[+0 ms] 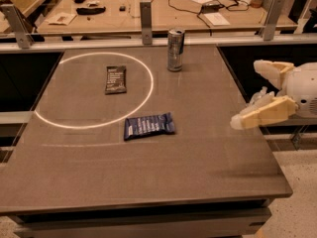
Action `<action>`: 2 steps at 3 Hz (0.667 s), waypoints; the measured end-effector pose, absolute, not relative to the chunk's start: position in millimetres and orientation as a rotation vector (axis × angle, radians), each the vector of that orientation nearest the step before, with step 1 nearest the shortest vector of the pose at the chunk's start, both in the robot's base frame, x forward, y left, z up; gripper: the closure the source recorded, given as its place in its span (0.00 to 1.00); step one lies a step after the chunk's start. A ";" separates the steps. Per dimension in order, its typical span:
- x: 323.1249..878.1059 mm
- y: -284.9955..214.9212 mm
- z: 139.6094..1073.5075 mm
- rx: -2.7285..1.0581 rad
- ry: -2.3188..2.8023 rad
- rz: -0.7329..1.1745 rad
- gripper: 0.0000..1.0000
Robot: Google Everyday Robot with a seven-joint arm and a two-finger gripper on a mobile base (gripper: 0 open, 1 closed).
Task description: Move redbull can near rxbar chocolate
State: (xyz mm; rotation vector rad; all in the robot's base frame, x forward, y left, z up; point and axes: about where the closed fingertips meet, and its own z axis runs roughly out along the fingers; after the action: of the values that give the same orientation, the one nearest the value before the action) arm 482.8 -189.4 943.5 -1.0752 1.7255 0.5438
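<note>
In the camera view the redbull can [175, 50] stands upright near the far edge of the worktop [198, 177], its long axis vertical and its shiny top rim facing up. The body is slim, silver and blue. It sits just outside a white circle [150, 88] marked on the surface, to the right of the ring's far part.

Inside that circle lies the rxbar chocolate [116, 79] — a flat dark wrapper whose long axis runs near to far, with small white print at its far end. Can and bar are well apart, with the ring's line between them.

A larger blue wrapper [149, 126] lies flat just outside the near right arc of the circle, its long axis running left to right.

The gripper [247, 94] hovers at the right edge of the worktop, well apart from the can — its pale fingers [265, 114] are spread apart, hold nothing, and point left.
</note>
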 end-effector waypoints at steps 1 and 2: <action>527.5 -189.8 927.7 -0.992 1.721 0.504 0.00; 576.3 -190.8 924.8 -0.953 1.652 0.480 0.00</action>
State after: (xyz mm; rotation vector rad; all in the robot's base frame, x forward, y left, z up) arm 576.3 -190.8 924.8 -0.9531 1.6519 0.4803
